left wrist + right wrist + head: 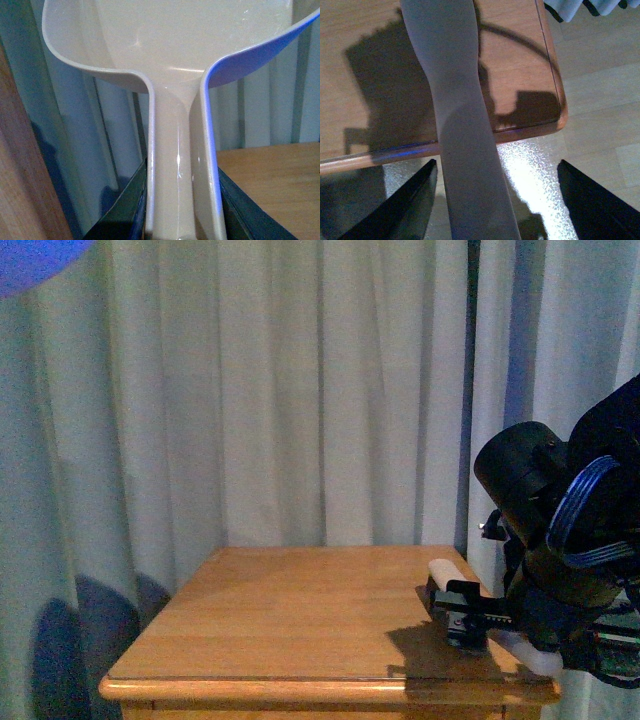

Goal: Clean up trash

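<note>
Gripping scoop (170, 40) by its stem, L gripper (182, 200) is clamped; R gripper (497, 165) jaws apart astride white handle (455, 100) over table (520, 75) corner.

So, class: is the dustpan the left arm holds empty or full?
Empty, as far as shown: the dustpan bowl is bare in the left wrist view; its far end is cropped.

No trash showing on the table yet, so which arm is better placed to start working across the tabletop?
Right, probably: the white handle between the right fingers reaches over the table corner, while the left fingers hold the scoop up by the curtains.
</note>
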